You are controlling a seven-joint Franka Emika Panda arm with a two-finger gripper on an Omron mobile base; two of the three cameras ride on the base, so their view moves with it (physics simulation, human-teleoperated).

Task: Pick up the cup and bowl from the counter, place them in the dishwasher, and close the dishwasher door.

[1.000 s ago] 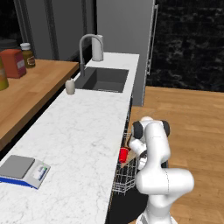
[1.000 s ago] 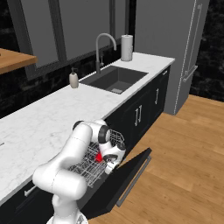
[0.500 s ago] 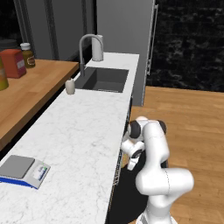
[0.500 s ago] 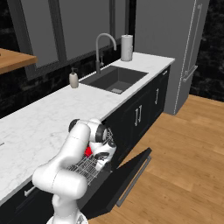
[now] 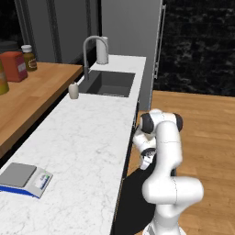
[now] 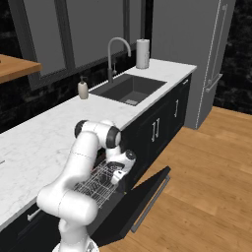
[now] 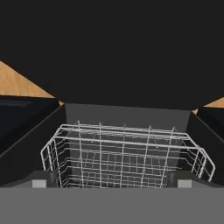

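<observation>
Dishwasher door (image 6: 147, 197) tilted half-open

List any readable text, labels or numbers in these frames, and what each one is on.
None can be read.
Red canister and brown jar on the wooden shelf: labels too blurred to read.
Kitchen scale on the counter: its display panel is too small to read.

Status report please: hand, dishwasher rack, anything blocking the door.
Hand open, empty, over the wire rack. Rack pulled out; nothing visible in it in hand view. Dishwasher door down, open. Arm above the rack, in the door's way.
</observation>
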